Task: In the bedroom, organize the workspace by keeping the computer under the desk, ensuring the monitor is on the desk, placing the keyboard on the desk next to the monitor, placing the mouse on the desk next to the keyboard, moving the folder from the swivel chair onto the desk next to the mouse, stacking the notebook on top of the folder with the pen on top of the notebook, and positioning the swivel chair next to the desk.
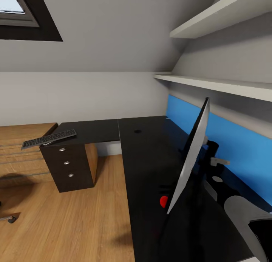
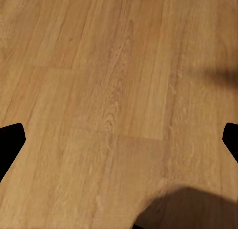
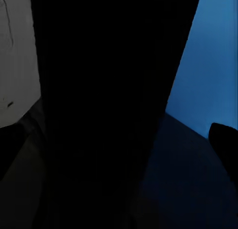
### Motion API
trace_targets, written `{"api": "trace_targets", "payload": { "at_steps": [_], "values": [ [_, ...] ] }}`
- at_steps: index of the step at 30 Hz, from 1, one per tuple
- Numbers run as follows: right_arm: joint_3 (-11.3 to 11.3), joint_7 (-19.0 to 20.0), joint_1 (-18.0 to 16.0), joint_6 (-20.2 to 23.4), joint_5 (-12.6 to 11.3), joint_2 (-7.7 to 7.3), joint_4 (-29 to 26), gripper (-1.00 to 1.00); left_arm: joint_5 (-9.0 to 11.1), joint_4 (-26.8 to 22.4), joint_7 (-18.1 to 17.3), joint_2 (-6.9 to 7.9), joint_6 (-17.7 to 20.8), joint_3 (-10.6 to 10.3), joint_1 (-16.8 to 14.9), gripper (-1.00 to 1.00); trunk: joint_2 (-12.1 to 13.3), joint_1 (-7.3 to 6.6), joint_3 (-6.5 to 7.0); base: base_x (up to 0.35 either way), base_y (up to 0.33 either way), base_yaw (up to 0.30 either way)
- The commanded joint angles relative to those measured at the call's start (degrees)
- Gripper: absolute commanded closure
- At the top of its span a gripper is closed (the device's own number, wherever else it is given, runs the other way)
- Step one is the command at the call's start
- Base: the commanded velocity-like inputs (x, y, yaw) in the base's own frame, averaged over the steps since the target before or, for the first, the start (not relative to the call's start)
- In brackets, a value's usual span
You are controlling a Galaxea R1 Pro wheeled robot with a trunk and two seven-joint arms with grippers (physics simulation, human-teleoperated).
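**Monitor upright on the desk, keyboard off at the far end**

The monitor (image 1: pixel 192 152) stands edge-on on the black top of the desk (image 1: pixel 151 167), leaning slightly, with its white back turned toward the blue panel and a red dot (image 1: pixel 163 201) at its lower corner. Behind it, at about 3 o'clock, runs the desk's blue back panel (image 1: pixel 241 148). The right arm (image 1: pixel 234 201) reaches in between monitor and panel; the right gripper (image 3: pixel 119 140) looks at a dark surface with the blue panel beside it, and I cannot tell how its jaws stand.

At 10 o'clock from the monitor, well apart, the keyboard (image 1: pixel 49 138) lies across the desk's far end and the light wooden cabinet (image 1: pixel 22 156), above the black drawer pedestal (image 1: pixel 70 165).

The left gripper (image 2: pixel 119 140) hangs over the wooden floor (image 2: pixel 114 90), jaws wide apart. A caster (image 1: pixel 9 218) shows at 8 o'clock.
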Motion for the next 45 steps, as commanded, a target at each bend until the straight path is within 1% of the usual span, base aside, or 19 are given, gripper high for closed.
{"api": "trace_targets", "payload": {
  "at_steps": [1,9,20,30,45],
  "values": [
    [0.5,-0.2,0.0,-0.2,-0.5,-0.04,0.0,-1.00,0.4,-0.1,0.0,0.01,-0.3,-0.1,0.0,-1.00,0.0,0.00,-0.05,0.000,0.000,0.000],
    [0.4,-0.2,0.0,-0.2,-0.5,-0.04,0.0,-1.00,0.4,-0.1,0.0,0.01,-1.4,-0.1,0.0,-1.00,0.0,0.00,-0.05,0.000,0.000,0.000],
    [0.4,-0.2,0.0,-0.2,-0.5,-0.04,0.0,-1.00,0.4,0.0,0.0,0.01,-1.6,-0.1,0.0,-1.00,0.0,0.00,-0.05,-0.004,0.000,0.000],
    [0.4,-0.2,0.0,-0.2,-0.5,-0.08,0.3,-1.00,0.4,0.0,0.0,0.01,-1.5,-0.1,0.0,-1.00,0.0,0.00,-0.05,-0.150,0.000,0.000],
    [0.5,-0.2,0.0,-0.2,-0.5,0.05,0.7,-1.00,0.4,0.0,0.0,0.01,-1.6,-0.1,0.0,-1.00,0.0,0.00,-0.05,-0.008,0.000,0.000]
  ]
}}
